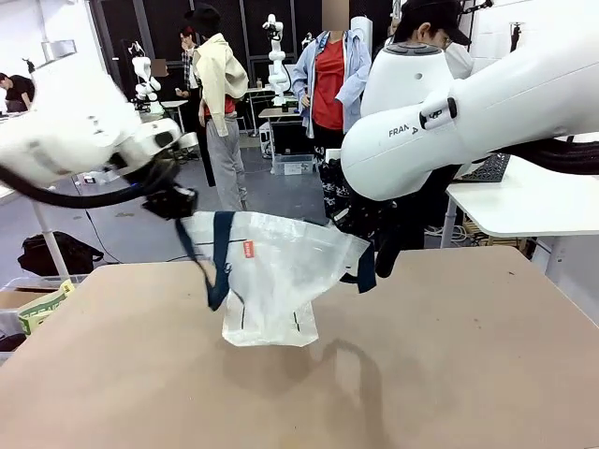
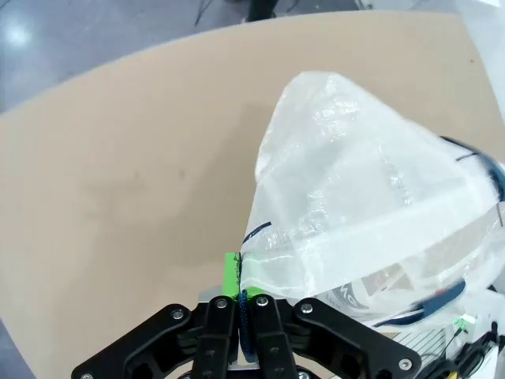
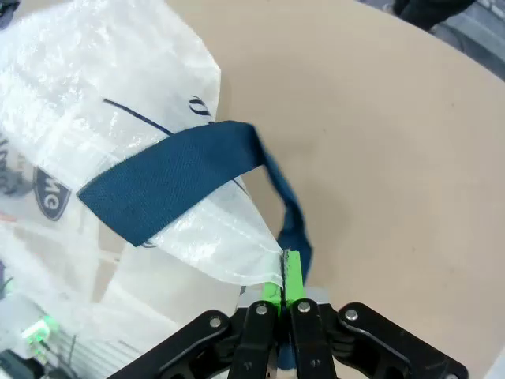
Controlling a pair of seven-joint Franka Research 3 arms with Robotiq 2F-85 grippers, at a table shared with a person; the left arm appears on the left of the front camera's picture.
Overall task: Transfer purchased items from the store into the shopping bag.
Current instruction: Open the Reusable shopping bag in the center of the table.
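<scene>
**Bag gripped and spread; loading not yet judged done**

Early stage, by the look of it. Hung between the two arms over the middle of the tabletop [image 1: 449, 374]: the shopping bag [image 1: 271, 281], its top drawn out wide from one arm to the other and its lower half tapering down to a narrow base. Base at or just above the surface; cannot tell whether touching.

Left jaws pressed together on the rim at one end, green pads [image 2: 231, 272] pinching thin plastic along with a navy strap [image 2: 243, 304]. Right jaws likewise pressed together, green pads [image 3: 292, 272] nipping the opposite rim just beside the looping navy handle [image 3: 173, 181]. Red tag [image 1: 248, 249] on the wall facing the robot's side, near the left end of the bag.

Done, judging from this: bag taken up on both sides and stretched ready to receive.

Left, as judged: getting the purchased items in. Through the translucent wall, nothing plainer than dark lettering [image 3: 49, 193] and blurred shapes. Cannot tell whether any item lies inside. Little or no weight in there, to guess from the slack, crumpled lower half.

Called for next, probably: a steady, wide mouth during loading, and both pinches kept from sliding off the slippery plastic under added weight. Main risk, as judged: a rim slipping free on one side and the bag folding shut or tipping.
</scene>
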